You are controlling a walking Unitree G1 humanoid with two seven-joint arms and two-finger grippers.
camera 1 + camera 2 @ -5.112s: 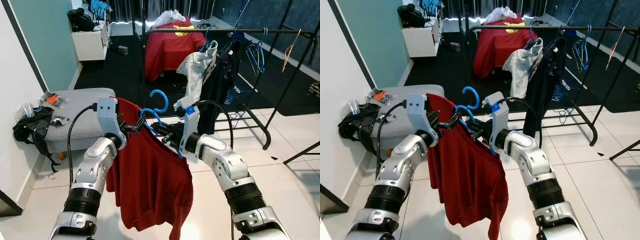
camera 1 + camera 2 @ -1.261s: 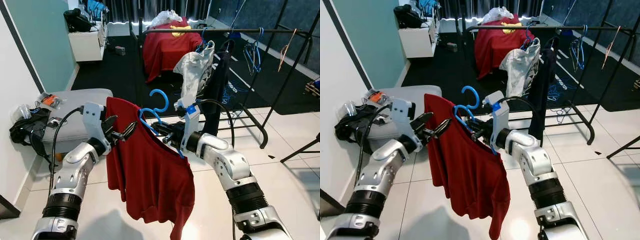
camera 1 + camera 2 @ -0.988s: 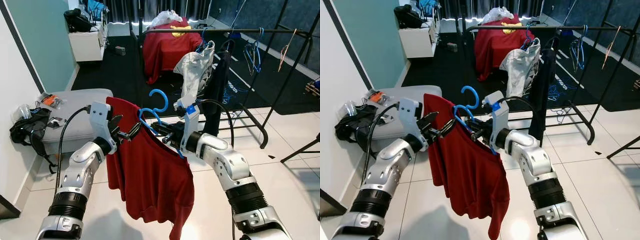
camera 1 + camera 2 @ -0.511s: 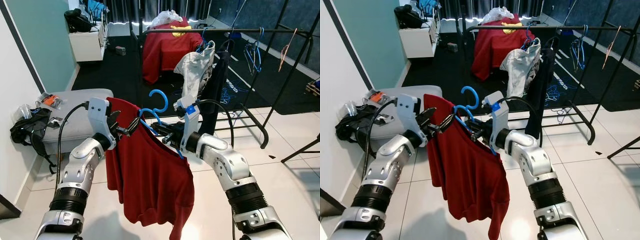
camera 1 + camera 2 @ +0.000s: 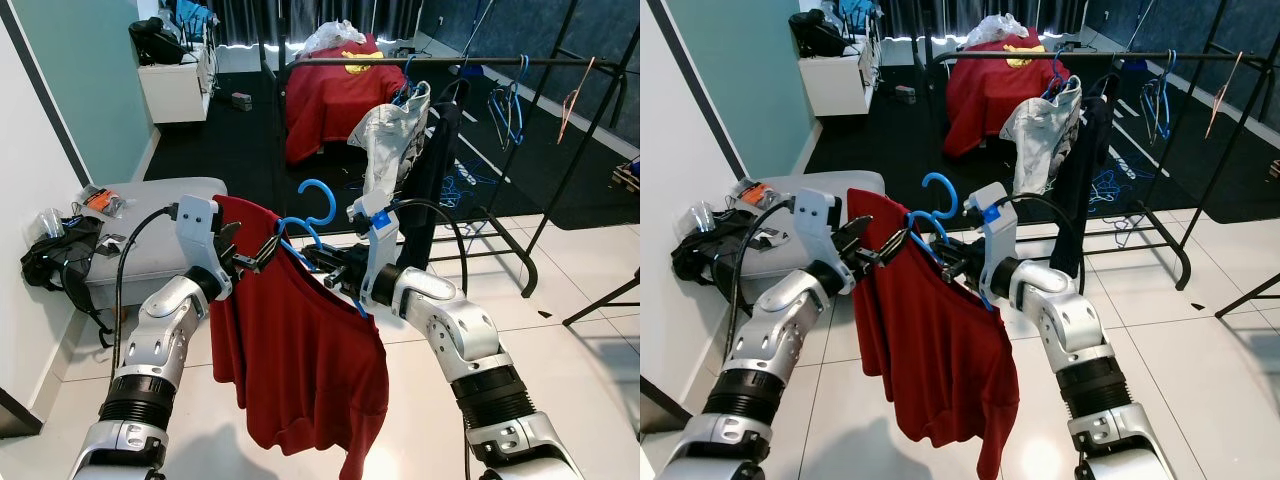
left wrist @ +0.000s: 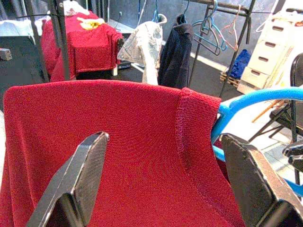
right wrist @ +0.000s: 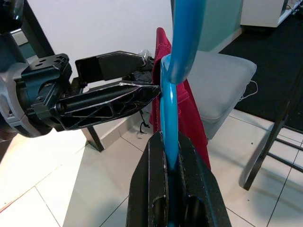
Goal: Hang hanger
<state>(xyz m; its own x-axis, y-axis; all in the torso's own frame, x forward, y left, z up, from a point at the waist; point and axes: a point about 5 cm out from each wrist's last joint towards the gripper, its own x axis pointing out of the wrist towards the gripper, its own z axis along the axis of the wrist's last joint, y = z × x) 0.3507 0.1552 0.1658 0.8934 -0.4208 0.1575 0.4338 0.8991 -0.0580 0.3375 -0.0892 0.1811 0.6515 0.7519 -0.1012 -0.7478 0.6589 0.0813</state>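
Hanger (image 5: 305, 222) stays pinched in my right hand (image 5: 322, 266) so the shirt (image 5: 300, 350) hangs free; my left hand (image 5: 252, 254), spread wide, straddles its shoulder.

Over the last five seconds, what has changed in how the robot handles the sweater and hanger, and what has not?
The left gripper let go of the red sweater, drew back toward the robot's left, then returned; it now sits open at the sweater's shoulder. The right gripper stayed clamped on the blue hanger, with the clothes rack still ahead.

Grey ottoman (image 5: 150, 215), black bag (image 5: 55, 262) beside
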